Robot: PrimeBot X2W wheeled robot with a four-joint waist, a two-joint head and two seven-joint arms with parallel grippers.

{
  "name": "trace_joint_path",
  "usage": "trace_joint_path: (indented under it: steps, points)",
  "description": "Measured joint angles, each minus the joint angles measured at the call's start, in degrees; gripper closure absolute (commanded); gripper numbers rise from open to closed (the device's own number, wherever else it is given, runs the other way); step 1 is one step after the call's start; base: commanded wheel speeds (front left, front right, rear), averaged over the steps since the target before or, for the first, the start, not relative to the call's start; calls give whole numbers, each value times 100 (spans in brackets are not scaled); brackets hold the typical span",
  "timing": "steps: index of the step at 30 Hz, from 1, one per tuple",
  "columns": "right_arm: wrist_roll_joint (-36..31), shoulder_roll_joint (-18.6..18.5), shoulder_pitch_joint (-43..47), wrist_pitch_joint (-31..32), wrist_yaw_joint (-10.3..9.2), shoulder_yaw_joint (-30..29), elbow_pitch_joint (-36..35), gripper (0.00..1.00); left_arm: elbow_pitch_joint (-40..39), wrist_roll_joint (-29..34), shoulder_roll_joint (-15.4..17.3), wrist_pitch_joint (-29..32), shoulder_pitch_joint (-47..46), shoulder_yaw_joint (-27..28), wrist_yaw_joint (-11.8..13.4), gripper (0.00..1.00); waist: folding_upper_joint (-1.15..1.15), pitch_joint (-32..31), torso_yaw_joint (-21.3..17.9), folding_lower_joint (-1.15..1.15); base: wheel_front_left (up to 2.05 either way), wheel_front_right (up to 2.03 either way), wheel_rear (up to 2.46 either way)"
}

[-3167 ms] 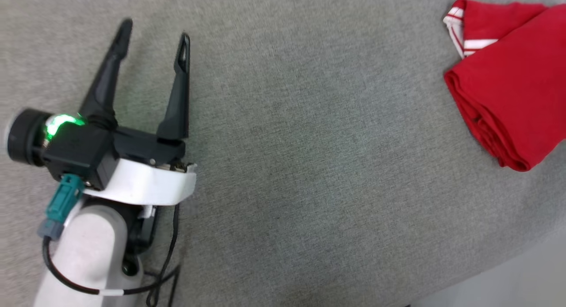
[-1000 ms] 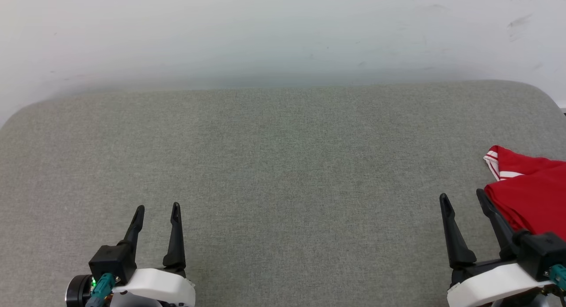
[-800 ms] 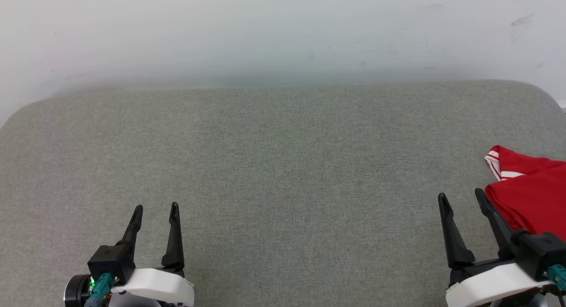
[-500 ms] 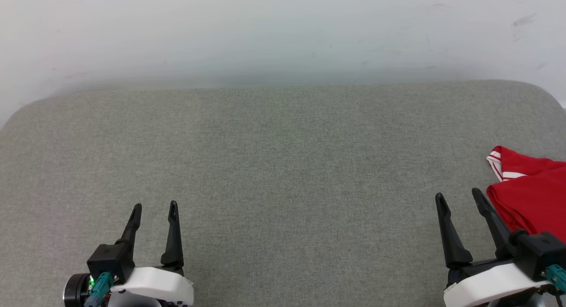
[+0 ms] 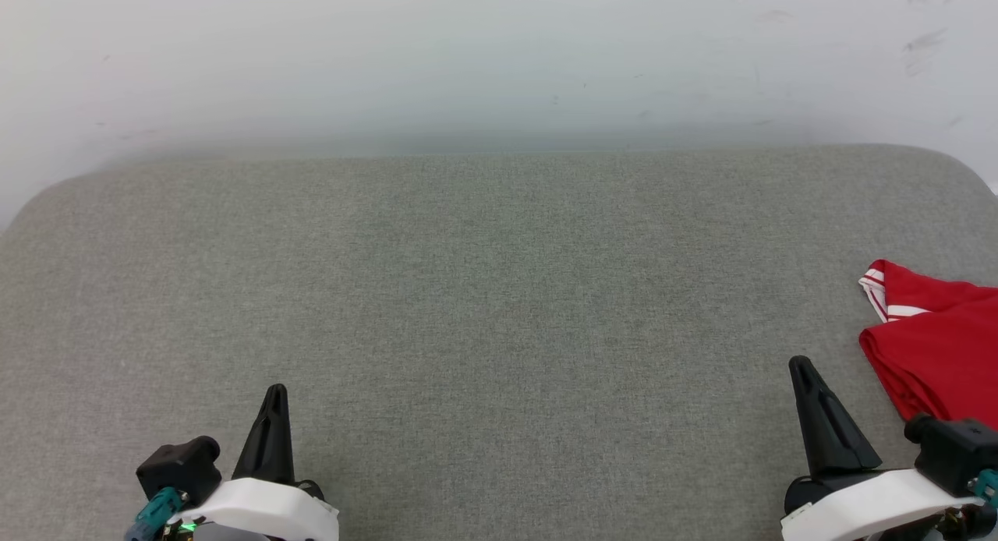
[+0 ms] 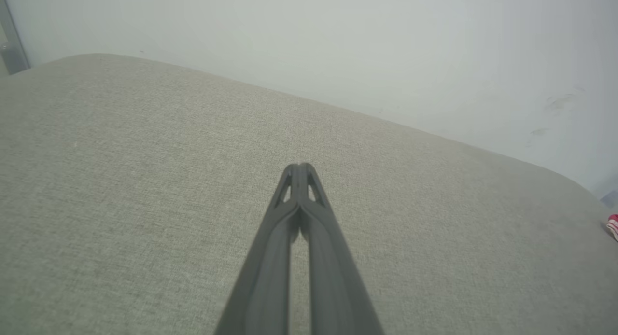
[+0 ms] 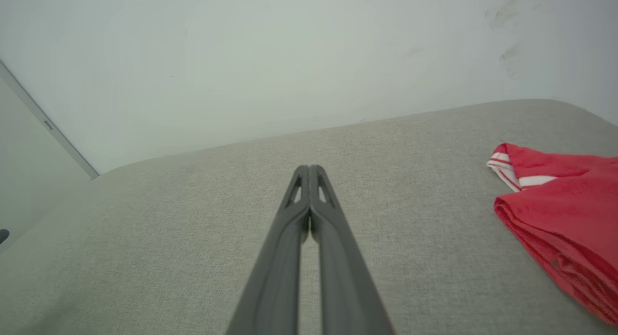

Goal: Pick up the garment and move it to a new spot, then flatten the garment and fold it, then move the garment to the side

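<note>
The garment (image 5: 943, 346) is a folded red shirt with red-and-white striped trim, lying at the right edge of the grey padded table (image 5: 499, 291); the right wrist view has the garment (image 7: 565, 214) at its right side, and a small red corner of the garment (image 6: 613, 225) peeks in at the far right of the left wrist view. My left gripper (image 5: 274, 393) hovers low at the front left, shut and empty. My right gripper (image 5: 801, 367) sits at the front right, just left of the garment and apart from it, shut on nothing. Both wrist views confirm it: left gripper (image 6: 299, 167), right gripper (image 7: 309, 168), tips pressed together.
A pale wall (image 5: 499, 58) rises straight behind the table's rounded far edge. The table's right edge runs close by the garment. Bare grey fabric stretches between the two grippers.
Both grippers have gone from open to shut and turned. The garment lies as before.
</note>
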Motion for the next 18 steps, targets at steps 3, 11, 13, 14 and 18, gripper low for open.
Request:
trace_joint_path:
  steps: [3, 11, 13, 14, 18]
  points:
    - [346, -16, -41, 14, 0, 4, 96, 100, 13, -298, -10, 82, -9, 47, -14, 100, 0, -6, 2, 0, 0, 0, 0]
    - [1199, -57, -154, 29, 0, 8, 294, 100, 42, -1046, -58, 277, -59, 135, -104, 100, 0, -22, 7, 0, 0, 0, 0]
    - [1394, -67, -176, 51, 0, 7, 333, 100, 53, -1225, -76, 322, -66, 151, -113, 100, 0, -26, 9, 0, 0, 0, 0]
    - [1496, -70, -177, 67, 0, 9, 355, 100, 57, -1304, -82, 336, -71, 159, -133, 100, 0, -28, 9, 0, 0, 0, 0]
    - [1878, -87, -226, 76, 0, 4, 461, 100, 74, -1646, -104, 434, -96, 209, -166, 100, 0, -36, 12, 0, 0, 0, 0]
